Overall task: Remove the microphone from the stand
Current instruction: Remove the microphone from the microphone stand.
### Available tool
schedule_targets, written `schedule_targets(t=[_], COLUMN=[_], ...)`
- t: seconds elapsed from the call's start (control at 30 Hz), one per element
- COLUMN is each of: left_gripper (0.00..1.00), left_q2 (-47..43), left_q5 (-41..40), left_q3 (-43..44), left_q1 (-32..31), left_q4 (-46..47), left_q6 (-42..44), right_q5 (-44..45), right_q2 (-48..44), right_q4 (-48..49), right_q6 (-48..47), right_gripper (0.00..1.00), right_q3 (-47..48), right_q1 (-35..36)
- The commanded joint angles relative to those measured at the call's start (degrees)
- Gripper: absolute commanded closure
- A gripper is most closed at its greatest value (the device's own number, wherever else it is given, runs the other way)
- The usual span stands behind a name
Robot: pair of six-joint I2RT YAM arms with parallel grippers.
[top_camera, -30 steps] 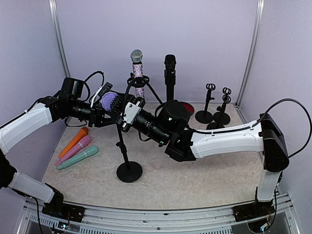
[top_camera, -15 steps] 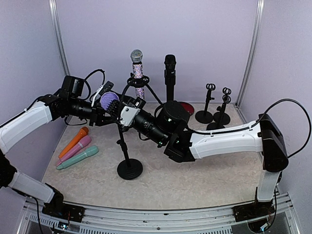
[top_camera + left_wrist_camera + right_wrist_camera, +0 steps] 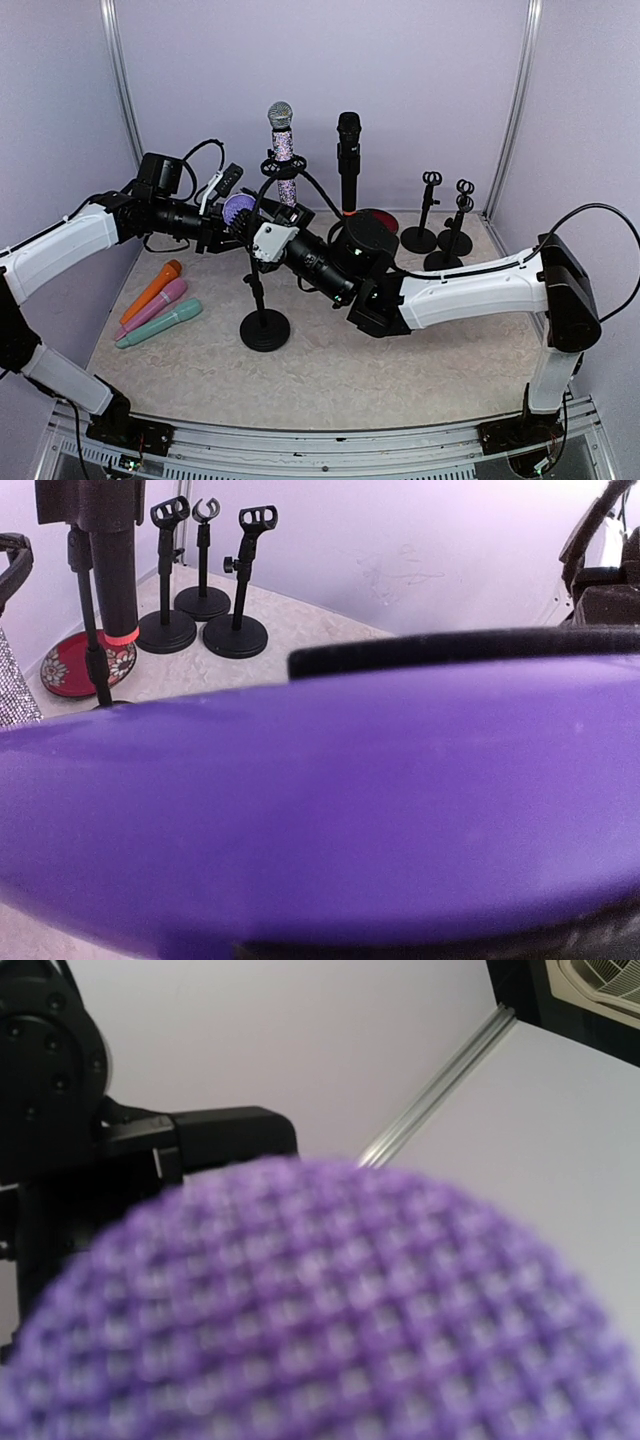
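The purple microphone lies tilted at the top of a black stand whose round base rests on the table. My left gripper reaches in from the left and is shut on the microphone; its purple body fills the left wrist view and hides most of the fingers. My right gripper comes in from the right, at the stand's top just below the microphone's head. The mesh head blocks the right wrist view, so those jaws are hidden.
A sparkly microphone and a black microphone stand upright on stands behind. Three bare stands are at the back right, beside a red disc. Orange, pink and teal microphones lie at the left.
Both grippers, the purple microphone and its stand have shifted toward the back and slightly right. The stand's base has slid farther from the near edge.
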Motion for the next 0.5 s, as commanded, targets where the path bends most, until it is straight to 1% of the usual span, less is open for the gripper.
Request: schedule_targets(t=[0.0,0.27,0.47], left_gripper=[1.00,1.00,1.00], left_q2=[3.71,5.96,6.74], left_q5=[-15.59,-14.53,-15.20], left_q3=[1.63,3.20,3.62], left_q1=[3.47,3.47,3.47], left_q4=[5.66,5.44,6.09], left_q6=[-5.18,-5.30,-5.97], right_q5=[-10.25,-12.01,-12.27], right_q2=[-7.82,-9.70,-11.03], right_q4=[14.01,16.26,17.43], right_q6=[1.25,1.33,0.54], right_gripper=[1.00,1.00,1.00], right_q3=[1.31,0.02,-1.05], right_q1=[6.14,7.74,8.70])
